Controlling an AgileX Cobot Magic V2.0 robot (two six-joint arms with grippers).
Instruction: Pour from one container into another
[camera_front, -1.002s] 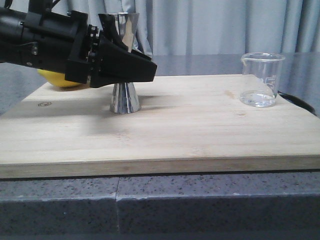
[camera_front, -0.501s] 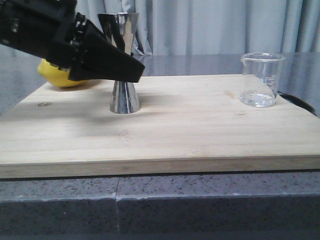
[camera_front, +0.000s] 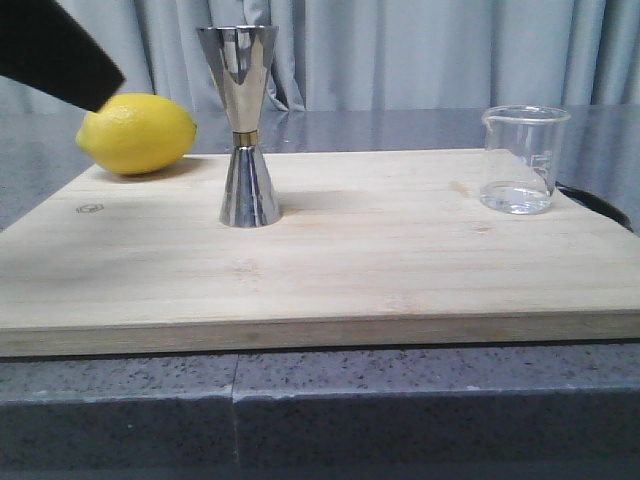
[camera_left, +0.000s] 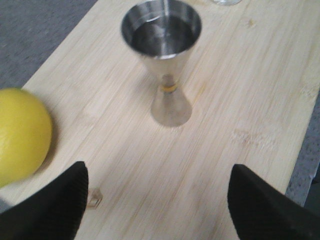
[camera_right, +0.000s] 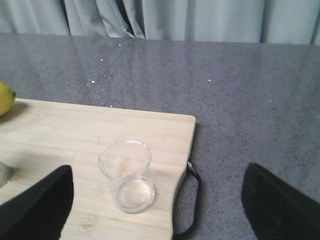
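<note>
The steel jigger (camera_front: 240, 125) stands upright on the wooden board (camera_front: 400, 270), left of centre. It has a gold band at its waist. In the left wrist view the jigger (camera_left: 165, 60) lies ahead of my left gripper (camera_left: 157, 210), which is open with nothing between its fingers. Only one black finger (camera_front: 65, 60) shows in the front view, at the upper left, well apart from the jigger. The clear glass beaker (camera_front: 522, 160) stands at the board's right end with a little clear liquid in its bottom. My right gripper (camera_right: 157, 207) is open short of the beaker (camera_right: 127, 175), not touching it.
A yellow lemon (camera_front: 137, 133) rests at the board's back left corner, behind and left of the jigger. A black strap loop (camera_right: 192, 200) hangs off the board's right edge. Grey speckled counter (camera_right: 240, 90) surrounds the board, with curtains behind.
My left gripper has drawn back up and to the left, away from the jigger, uncovering the lemon. The jigger and the beaker have stayed where they were.
</note>
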